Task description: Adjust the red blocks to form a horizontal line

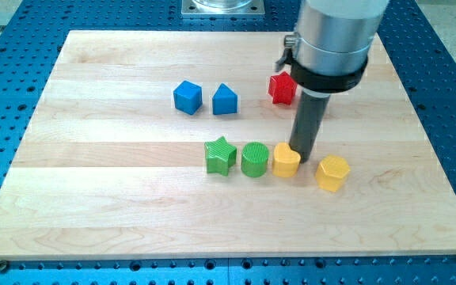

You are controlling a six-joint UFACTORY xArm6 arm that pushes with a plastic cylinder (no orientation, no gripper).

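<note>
Nearest the view's bottom sits the yellow hexagonal block (332, 172), and at its ten o'clock the other yellow block (286, 161), rounded in outline, closes a row with the green cylinder (255, 159) and the green star (221, 155) running out toward nine o'clock. My tip (302, 153) rests at the right shoulder of that rounded yellow block, touching it or just beside it; I cannot tell which. There are no jaws here to open or close, only a bare rod holding nothing. Farther up the board, at eleven o'clock from my tip, stand the blue cube (188, 97) and the blue house-shaped block (225, 100). Just beyond my tip, near twelve o'clock, is the only red block (282, 88) I can see, a star partly hidden behind the arm's grey housing (332, 39); any second red piece is out of sight. The star has no long axis, and which way its arms point is not clear. The risk I judge: moving off toward it would drag the yellow block along, or strike the star off-centre and spin it aside.
</note>
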